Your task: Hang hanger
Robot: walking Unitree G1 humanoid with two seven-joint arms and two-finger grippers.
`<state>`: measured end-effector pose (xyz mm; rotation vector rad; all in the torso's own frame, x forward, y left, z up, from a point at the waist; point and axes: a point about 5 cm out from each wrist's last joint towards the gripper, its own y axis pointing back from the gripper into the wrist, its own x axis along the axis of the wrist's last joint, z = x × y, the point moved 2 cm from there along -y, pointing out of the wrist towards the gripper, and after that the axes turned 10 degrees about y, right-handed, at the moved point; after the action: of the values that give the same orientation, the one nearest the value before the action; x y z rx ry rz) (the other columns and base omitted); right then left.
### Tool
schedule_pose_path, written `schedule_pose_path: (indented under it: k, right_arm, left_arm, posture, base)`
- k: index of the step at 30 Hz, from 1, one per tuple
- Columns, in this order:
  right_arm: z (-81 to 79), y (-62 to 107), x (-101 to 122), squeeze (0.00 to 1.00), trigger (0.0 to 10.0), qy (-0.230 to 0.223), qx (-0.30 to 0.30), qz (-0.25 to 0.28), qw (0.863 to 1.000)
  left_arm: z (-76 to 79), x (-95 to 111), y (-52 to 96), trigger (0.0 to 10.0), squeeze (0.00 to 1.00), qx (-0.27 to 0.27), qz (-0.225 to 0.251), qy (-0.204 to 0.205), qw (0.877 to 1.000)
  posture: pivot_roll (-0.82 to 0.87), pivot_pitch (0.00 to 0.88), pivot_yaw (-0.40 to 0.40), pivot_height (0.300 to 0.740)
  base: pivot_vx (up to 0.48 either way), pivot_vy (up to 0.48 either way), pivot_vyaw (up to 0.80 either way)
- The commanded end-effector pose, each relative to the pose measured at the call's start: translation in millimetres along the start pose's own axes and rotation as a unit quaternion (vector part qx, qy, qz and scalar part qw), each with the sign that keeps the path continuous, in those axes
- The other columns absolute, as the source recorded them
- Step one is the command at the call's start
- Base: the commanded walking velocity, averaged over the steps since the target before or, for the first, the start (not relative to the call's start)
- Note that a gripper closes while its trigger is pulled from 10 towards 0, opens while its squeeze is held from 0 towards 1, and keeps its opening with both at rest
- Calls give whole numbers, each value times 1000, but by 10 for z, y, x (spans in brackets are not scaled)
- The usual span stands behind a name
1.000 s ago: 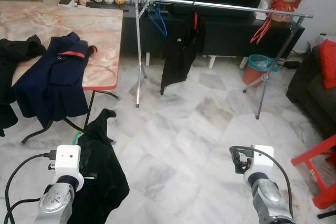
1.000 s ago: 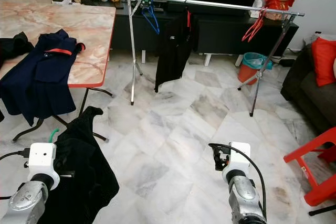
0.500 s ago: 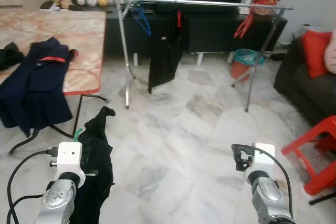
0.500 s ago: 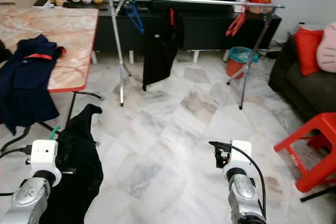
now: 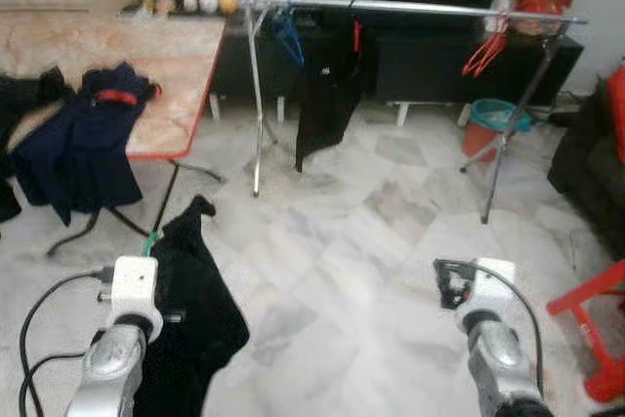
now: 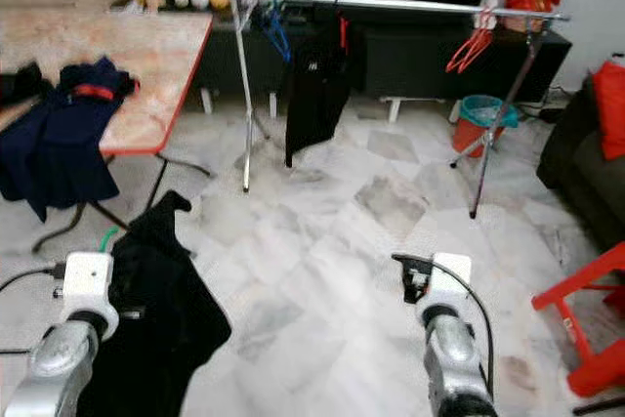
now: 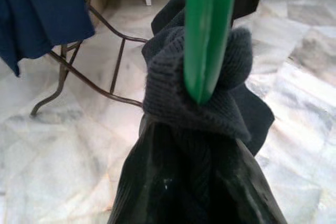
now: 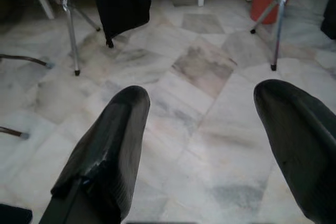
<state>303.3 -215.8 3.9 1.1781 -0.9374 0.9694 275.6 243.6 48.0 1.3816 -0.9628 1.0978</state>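
A green hanger carries a black knitted garment, and my left gripper is shut on it low at the left. The garment drapes down beside that arm and hides the fingers. My right gripper is open with nothing between its fingers, held low over the marble floor. Ahead stands a silver clothes rail. On it hang a blue hanger, a black garment on a red hanger, and red hangers near its right end.
A marble-topped folding table stands at the left with a navy garment hanging over its edge. A red bin with a teal liner sits behind the rail's right leg. A dark sofa and a red stool are at the right.
The camera view swung right and then back left and is now blurred. Both arms have shifted a little, and the garment still hangs from my left gripper.
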Motion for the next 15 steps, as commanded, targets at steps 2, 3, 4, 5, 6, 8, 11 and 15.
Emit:
schedule_pose_path:
  k: [2,3,4,5,6,8,11,15]
  right_arm:
    - [95,2,-3,0,10000,3,-12,-3,1000]
    - [91,-3,5,0,10000,2,-11,-2,1000]
    - [89,-8,14,0,10000,2,-10,-1,1000]
    - [88,-15,26,0,10000,0,-11,0,1000]
    - [88,-21,35,0,10000,-1,-11,0,1000]
    - [96,-32,49,0,10000,-7,-15,1,1000]
    - [80,-64,82,0,10000,-8,-17,-1,1000]
    - [69,-81,114,0,10000,-16,-20,4,1000]
  left_arm:
    - [70,73,-30,10000,0,-10,18,-3,1000]
    - [74,71,-33,10000,0,-11,18,-3,1000]
    - [79,68,-36,10000,0,-13,18,-4,1000]
    - [96,65,-44,10000,0,-19,19,1,1000]
    - [107,65,-51,10000,0,-23,19,5,1000]
    - [143,76,-69,10000,0,-36,22,11,999]
    - [186,113,-142,10000,0,-46,24,18,999]
    - [241,144,-190,10000,0,-63,28,23,997]
  posture:
    - [118,0,-60,740]
    - [117,0,-59,740]
    - [117,0,-59,740]
    - [114,0,-56,740]
    - [113,0,-55,740]
    - [113,0,-52,740]
    - [108,0,-40,740]
    - [100,0,-31,740]
  base:
    - [0,-382,0]
    - [0,-379,0]
    - [0,0,0]
    - [0,0,0]
    - [0,0,0]
    - [0,0,0]
    - [0,0,0]
    - [0,0,0]
